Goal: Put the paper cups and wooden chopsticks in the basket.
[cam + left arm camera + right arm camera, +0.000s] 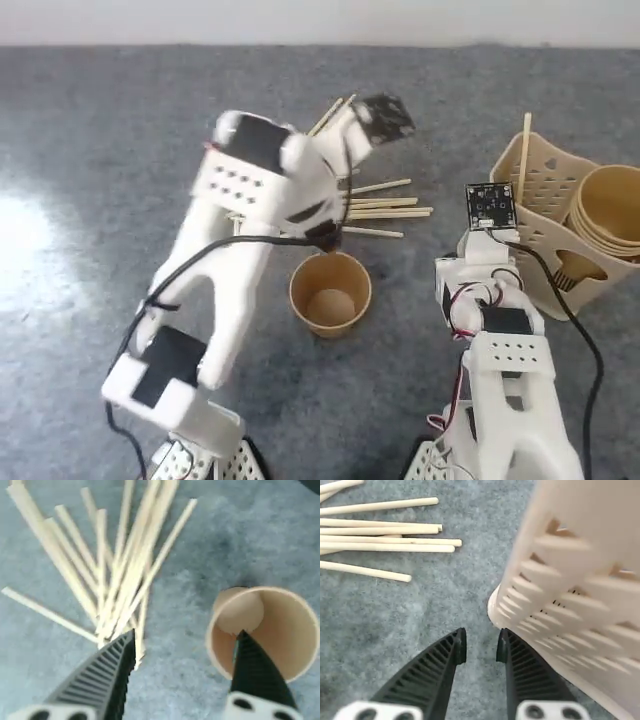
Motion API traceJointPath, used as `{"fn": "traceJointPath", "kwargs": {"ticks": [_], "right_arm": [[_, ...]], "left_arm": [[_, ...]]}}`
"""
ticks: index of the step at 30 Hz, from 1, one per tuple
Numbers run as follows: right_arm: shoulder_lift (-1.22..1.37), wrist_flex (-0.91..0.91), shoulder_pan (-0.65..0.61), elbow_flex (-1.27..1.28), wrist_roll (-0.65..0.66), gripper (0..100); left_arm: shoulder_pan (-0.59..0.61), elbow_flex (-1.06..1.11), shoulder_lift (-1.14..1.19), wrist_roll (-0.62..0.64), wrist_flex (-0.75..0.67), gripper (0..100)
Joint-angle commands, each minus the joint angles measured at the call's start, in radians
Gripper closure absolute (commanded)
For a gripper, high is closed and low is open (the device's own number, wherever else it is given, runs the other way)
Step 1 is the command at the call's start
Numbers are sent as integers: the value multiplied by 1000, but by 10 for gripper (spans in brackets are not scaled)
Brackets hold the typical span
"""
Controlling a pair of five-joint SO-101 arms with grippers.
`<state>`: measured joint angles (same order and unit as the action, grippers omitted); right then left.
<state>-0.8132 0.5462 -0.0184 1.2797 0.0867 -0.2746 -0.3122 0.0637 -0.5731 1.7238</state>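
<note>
Left claw [186, 636], spread wide and empty: one finger tip sits at the near ends of the loose chopsticks [125, 565], while the other overlaps the rim of the upright paper cup [280, 625], so both outstanding items lie within its reach. Right claw [482, 632], open by only a narrow gap and holding nothing, hangs just beside the basket [580, 580] wall, apparently parked out of the way. Stacked cups [610, 205] and one upright chopstick [524, 140] already stand inside the basket, beyond that claw.
</note>
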Motion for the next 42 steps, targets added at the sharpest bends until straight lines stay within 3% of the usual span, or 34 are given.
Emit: {"fn": "traceJointPath", "kwargs": {"ticks": [1, 9, 17, 19, 25, 28, 34, 42], "right_arm": [[2, -18, 5, -44, -8, 887], [2, -18, 4, -44, -8, 887], [-7, -8, 21, -49, -8, 883], [-7, -5, 39, -63, -8, 883], [-7, 200, 41, -235, -8, 882], [-7, 357, 41, -358, 11, 882], [-7, 656, -1, -589, 233, 882], [4, 941, -82, -942, 238, 882]], "left_arm": [[100, -47, -117, 17, 34, 697], [448, -19, -218, -38, 34, 697], [658, 79, -226, -31, 28, 697], [697, 81, -222, 40, 21, 697], [720, 180, -227, 446, -104, 698], [709, 283, -227, 557, -161, 698], [647, 466, -227, 557, -230, 698], [760, 802, -341, 559, -434, 698]]}}
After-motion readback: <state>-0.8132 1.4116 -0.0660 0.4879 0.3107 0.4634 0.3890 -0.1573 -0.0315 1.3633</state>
